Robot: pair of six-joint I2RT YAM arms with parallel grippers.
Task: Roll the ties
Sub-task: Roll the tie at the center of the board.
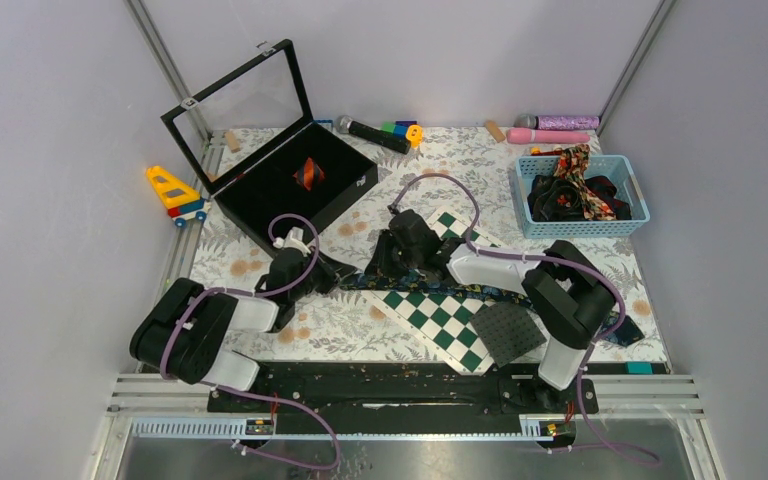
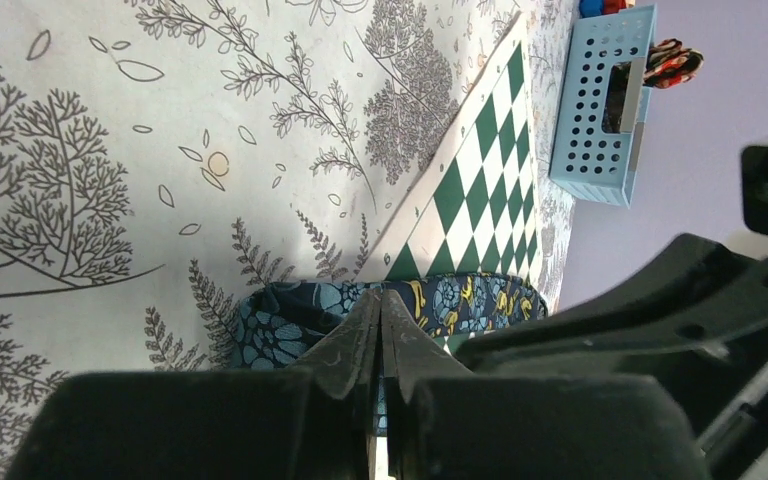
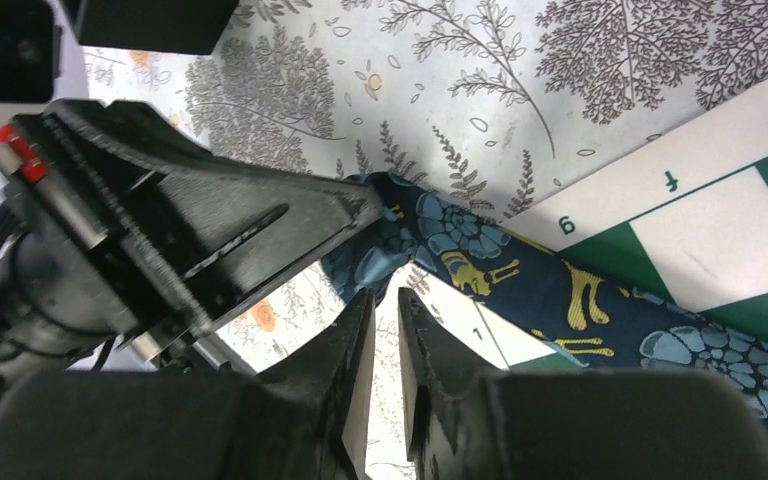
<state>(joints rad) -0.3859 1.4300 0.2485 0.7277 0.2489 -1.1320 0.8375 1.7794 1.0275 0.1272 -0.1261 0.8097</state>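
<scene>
A dark navy tie [image 1: 490,292] with teal and yellow floral print lies across the green-and-white chequered board [image 1: 440,322]. Its folded left end [image 2: 280,320] curls round my left gripper [image 2: 381,296], which is shut on the fabric. My right gripper [image 3: 386,296] hovers just beside that end, its jaws a narrow gap apart with only tablecloth showing between them. From above, the left gripper [image 1: 338,275] and right gripper [image 1: 380,262] meet at the tie's left end. A rolled red-orange and black tie [image 1: 308,173] sits in the open black box [image 1: 260,205]. More ties [image 1: 575,190] fill the blue basket [image 1: 585,228].
A black square pad [image 1: 507,330] lies on the board's near right corner. Microphones [image 1: 372,133] and coloured blocks [image 1: 405,129] line the back edge. A toy truck [image 1: 175,193] sits off the cloth at the left. The box's lid stands up at the back left.
</scene>
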